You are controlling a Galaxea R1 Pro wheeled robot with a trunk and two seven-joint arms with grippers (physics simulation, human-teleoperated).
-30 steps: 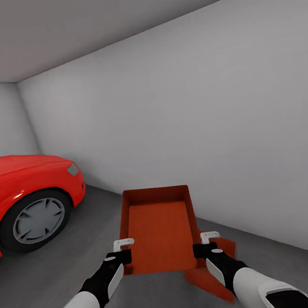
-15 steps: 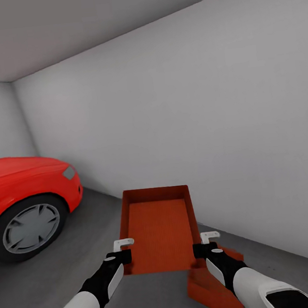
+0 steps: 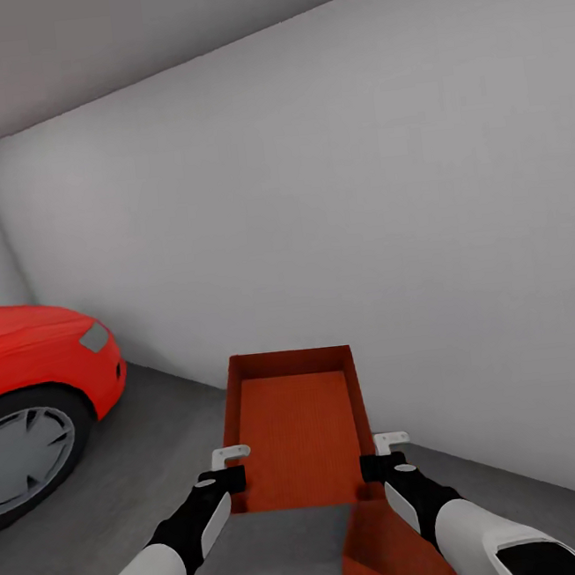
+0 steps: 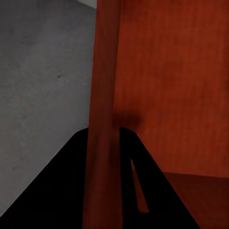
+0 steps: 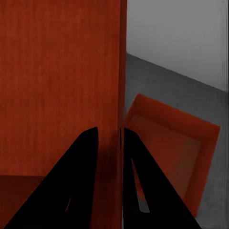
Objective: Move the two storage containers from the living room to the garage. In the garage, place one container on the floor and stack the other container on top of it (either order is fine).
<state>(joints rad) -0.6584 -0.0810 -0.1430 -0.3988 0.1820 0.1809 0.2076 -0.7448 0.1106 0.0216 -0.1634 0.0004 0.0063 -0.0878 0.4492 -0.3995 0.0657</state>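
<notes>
Both pincers, left (image 3: 233, 468) and right (image 3: 373, 455), stay clamped on the carried storage container's (image 3: 295, 428) side walls as the view swings right, bringing the second container (image 3: 391, 555) on the garage floor (image 3: 157, 478) closer for stacking.

Your head camera looks forward and down over the held container (image 3: 298, 432), facing the grey wall (image 3: 361, 227) beyond it. Each wrist camera sits tight against one side wall of that container, looking along it. The right wrist and head views share the second container (image 5: 176, 148) on the floor (image 3: 125, 508) beneath.
</notes>
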